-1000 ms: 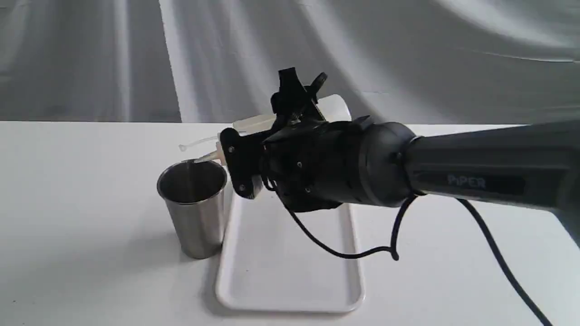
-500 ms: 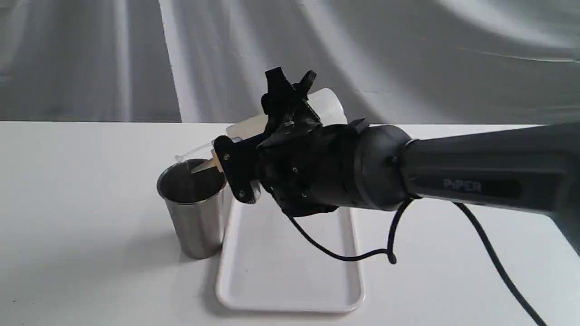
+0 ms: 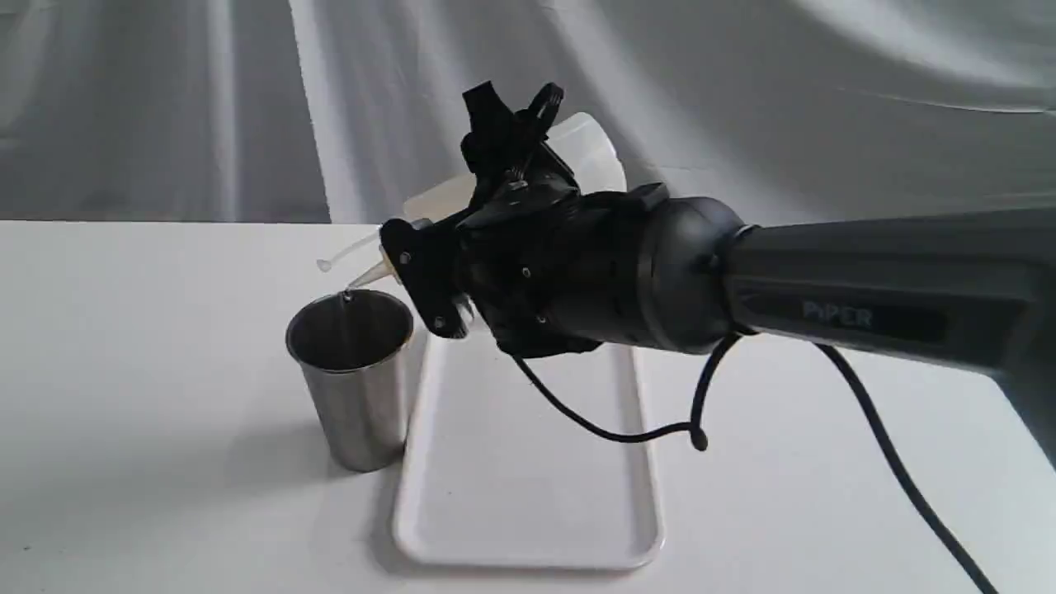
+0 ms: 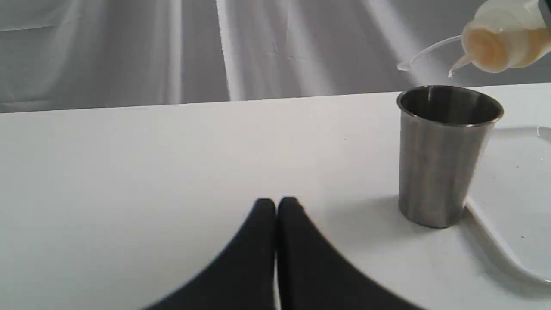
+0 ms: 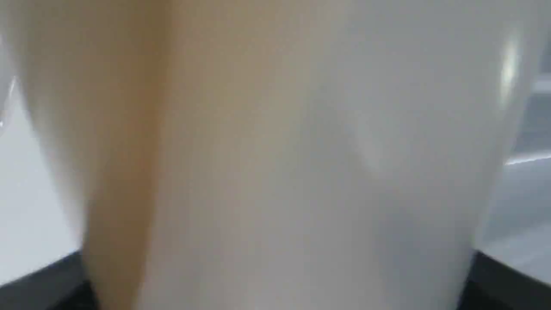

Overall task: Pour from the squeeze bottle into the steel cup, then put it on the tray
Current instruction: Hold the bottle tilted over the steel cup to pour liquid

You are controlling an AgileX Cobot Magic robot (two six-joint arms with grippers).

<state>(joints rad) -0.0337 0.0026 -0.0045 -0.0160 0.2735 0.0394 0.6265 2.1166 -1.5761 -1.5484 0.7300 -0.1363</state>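
Observation:
My right gripper (image 3: 511, 124) is shut on the squeeze bottle (image 3: 590, 153), which is tilted with its base up and its nozzle (image 3: 363, 276) pointing down-left, just above the rim of the steel cup (image 3: 351, 375). Amber liquid has pooled at the nozzle end of the squeeze bottle (image 4: 495, 47), and the cap strap sticks out beside it. The steel cup (image 4: 443, 155) stands upright on the table against the left edge of the white tray (image 3: 528, 495). The squeeze bottle (image 5: 275, 150) fills the right wrist view. My left gripper (image 4: 277, 206) is shut on nothing, well up over the table, well short of the cup.
The white table runs wide to the left of the cup. A grey draped backdrop hangs behind it. The right arm's black cable (image 3: 627, 433) loops down over the tray. The tray (image 4: 516, 206) holds nothing.
The right arm has risen and tipped the bottle steeper, base going up. The nozzle dipped toward the cup's mouth, then lifted to just above the rim. The cup and tray stayed put.

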